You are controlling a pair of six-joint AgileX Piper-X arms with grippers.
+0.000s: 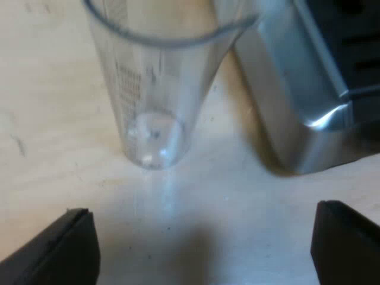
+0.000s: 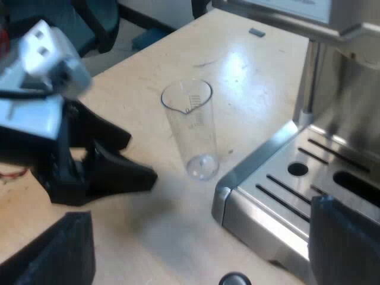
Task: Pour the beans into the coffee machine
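Observation:
A clear measuring glass (image 1: 151,89) (image 2: 193,127) stands upright on the pale wooden table, and I see no beans in it. My left gripper (image 1: 205,246) is open; its fingers stand wide apart just short of the glass and touch nothing. From the right wrist view my left gripper (image 2: 127,157) sits close beside the glass. My right gripper (image 2: 196,252) is open above the table, near the espresso machine's drip tray (image 2: 285,190). The machine's steel corner (image 1: 303,113) stands close to the glass.
The table (image 2: 249,77) stretches beyond the glass, with a small dark item (image 2: 256,32) lying on it far off. A round dark knob (image 2: 234,279) shows at the machine's base. Office chairs (image 2: 95,21) stand past the table's edge.

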